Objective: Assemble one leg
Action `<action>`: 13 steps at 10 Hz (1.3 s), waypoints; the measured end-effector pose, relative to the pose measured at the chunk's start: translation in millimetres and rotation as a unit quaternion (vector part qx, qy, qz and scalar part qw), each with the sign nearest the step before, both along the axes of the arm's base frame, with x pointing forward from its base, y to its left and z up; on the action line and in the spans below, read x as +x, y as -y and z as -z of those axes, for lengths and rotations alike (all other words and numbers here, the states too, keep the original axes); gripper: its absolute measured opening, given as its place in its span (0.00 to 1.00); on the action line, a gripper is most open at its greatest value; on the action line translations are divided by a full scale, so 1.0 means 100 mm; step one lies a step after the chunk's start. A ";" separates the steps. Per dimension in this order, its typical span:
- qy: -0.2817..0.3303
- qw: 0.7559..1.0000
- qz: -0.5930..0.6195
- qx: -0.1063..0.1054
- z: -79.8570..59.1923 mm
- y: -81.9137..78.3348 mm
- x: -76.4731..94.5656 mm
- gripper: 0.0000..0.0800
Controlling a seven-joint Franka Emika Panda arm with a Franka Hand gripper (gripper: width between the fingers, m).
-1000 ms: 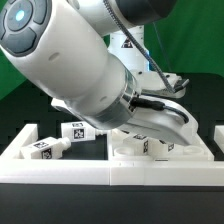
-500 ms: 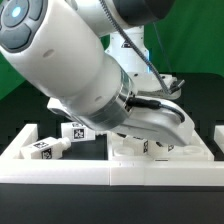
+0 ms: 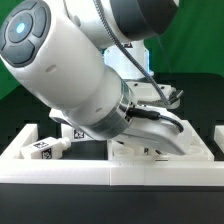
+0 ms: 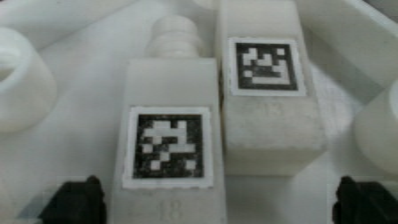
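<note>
In the wrist view two white legs lie side by side, each with a black-and-white tag. The nearer leg (image 4: 171, 135) has its round stub (image 4: 173, 40) pointing away from me. The second leg (image 4: 263, 95) lies against it. My gripper (image 4: 219, 203) is open just above them. Its dark fingertips (image 4: 75, 200) stand wide apart, outside both legs, touching neither. In the exterior view my hand (image 3: 160, 130) is low over the white panel (image 3: 110, 168) and hides the fingertips. Two more legs (image 3: 45, 148) (image 3: 72, 132) lie at the exterior view's left.
Rounded white parts (image 4: 18, 85) (image 4: 381, 110) flank the two legs in the wrist view. The panel's raised rim (image 3: 25, 138) runs along the front and sides. The bulky arm (image 3: 70, 70) blocks most of the exterior view. A green backdrop stands behind.
The arm has lowered. The hand now covers the tagged legs that showed under it before.
</note>
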State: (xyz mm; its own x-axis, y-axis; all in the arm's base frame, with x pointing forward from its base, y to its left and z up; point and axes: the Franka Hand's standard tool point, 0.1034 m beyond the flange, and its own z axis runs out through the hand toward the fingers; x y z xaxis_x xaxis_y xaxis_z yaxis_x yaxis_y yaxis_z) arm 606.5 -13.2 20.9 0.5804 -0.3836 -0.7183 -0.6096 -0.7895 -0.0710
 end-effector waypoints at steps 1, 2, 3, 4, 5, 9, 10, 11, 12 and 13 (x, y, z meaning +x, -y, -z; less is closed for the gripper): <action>0.000 1.000 -0.003 0.003 0.00 0.00 -0.01 0.81; 0.001 1.000 -0.007 0.007 0.01 0.01 -0.03 0.81; 0.001 1.000 -0.010 0.010 0.02 0.01 -0.04 0.81; 0.001 1.000 -0.010 0.010 0.03 0.01 -0.04 0.67; 0.001 1.000 -0.010 0.010 0.03 0.01 -0.04 0.67; 0.002 1.000 -0.010 0.010 0.03 0.01 -0.04 0.36; 0.004 1.000 -0.010 0.009 0.00 0.02 -0.02 0.36; 0.003 1.000 -0.012 0.012 -0.07 0.01 -0.02 0.36; -0.001 1.000 -0.015 0.016 -0.23 0.00 0.00 0.36; -0.002 1.000 -0.017 0.019 -0.44 -0.03 0.03 0.36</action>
